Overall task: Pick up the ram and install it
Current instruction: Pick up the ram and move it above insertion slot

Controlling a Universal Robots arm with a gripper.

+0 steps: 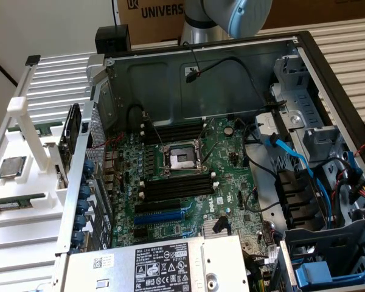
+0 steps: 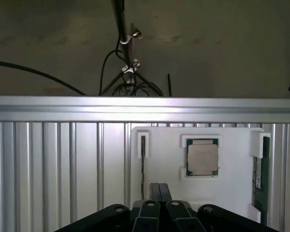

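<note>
The ram (image 1: pixel 13 202) is a thin green stick lying in the white holder (image 1: pixel 30 182) outside the computer case, on the exterior view's left. In the wrist view the ram (image 2: pixel 260 176) runs along one edge of the white holder (image 2: pixel 164 159), with a white label on it. My gripper (image 2: pixel 155 189) hangs well above the holder, off to the side of the ram. Its two dark fingers are pressed together with nothing between them. In the exterior view only the arm (image 1: pixel 231 15) shows, at the top; the gripper is out of frame there.
A square silver CPU chip (image 2: pixel 202 157) sits in the holder between gripper and ram, also visible as the chip (image 1: pixel 11 167). Inside the open case (image 1: pixel 201 67) the motherboard carries black memory slots (image 1: pixel 176 185) and a CPU socket (image 1: pixel 181 159). Cables (image 1: pixel 292 152) and drive bays fill the exterior view's right.
</note>
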